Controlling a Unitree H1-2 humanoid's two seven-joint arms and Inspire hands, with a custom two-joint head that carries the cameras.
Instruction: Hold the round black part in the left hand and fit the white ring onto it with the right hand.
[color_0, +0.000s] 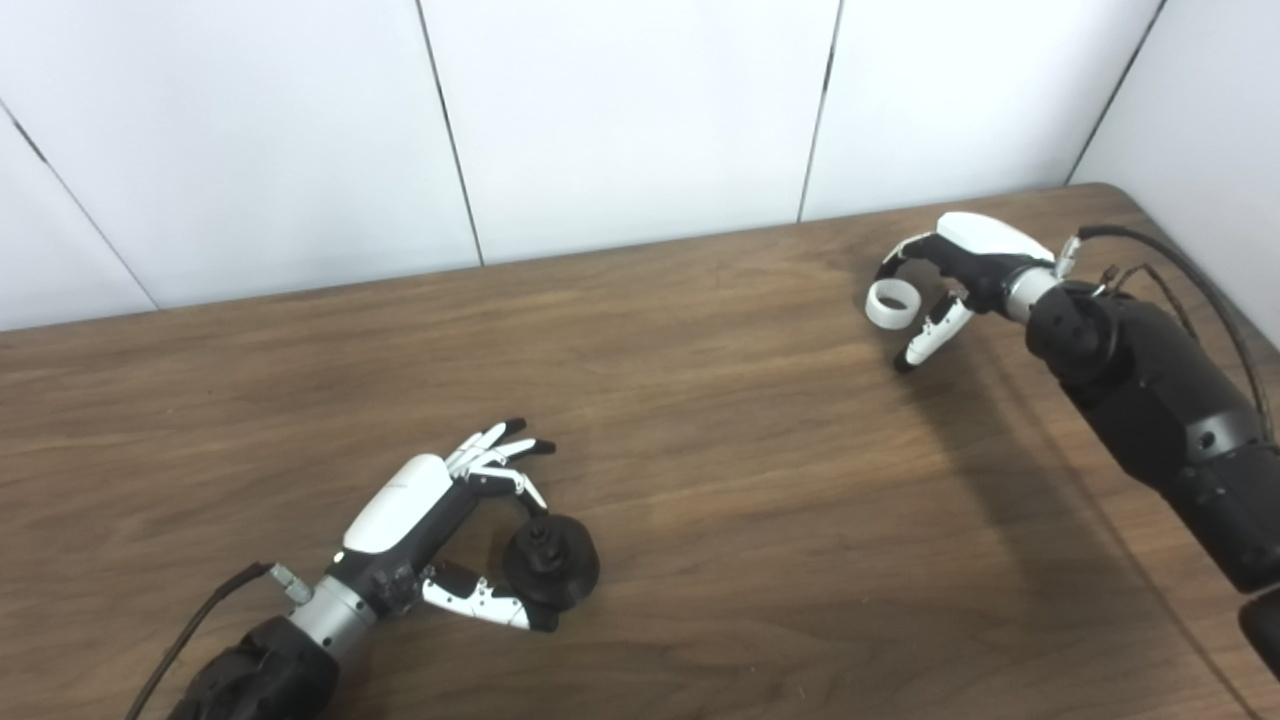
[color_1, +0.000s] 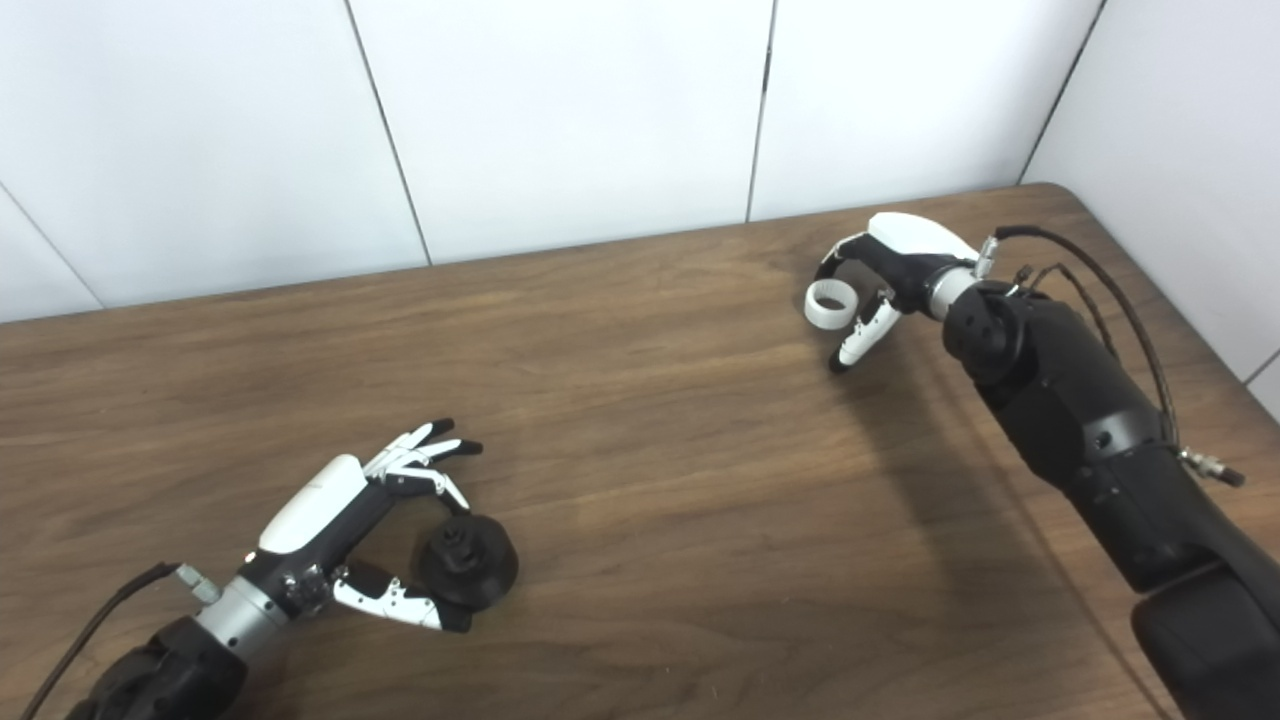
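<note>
Left eye view: grasping step. Left hand curled around round black part on table; right hand open around white ring, well apart. Next, presumably: lifting, bringing together, aligning.

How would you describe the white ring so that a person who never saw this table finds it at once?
Look at the far right part of the wooden table, near the corner by the wall. There the right hand curls around a small white ring. It is the only pale hoop; the other part, by the left hand, is black.
</note>
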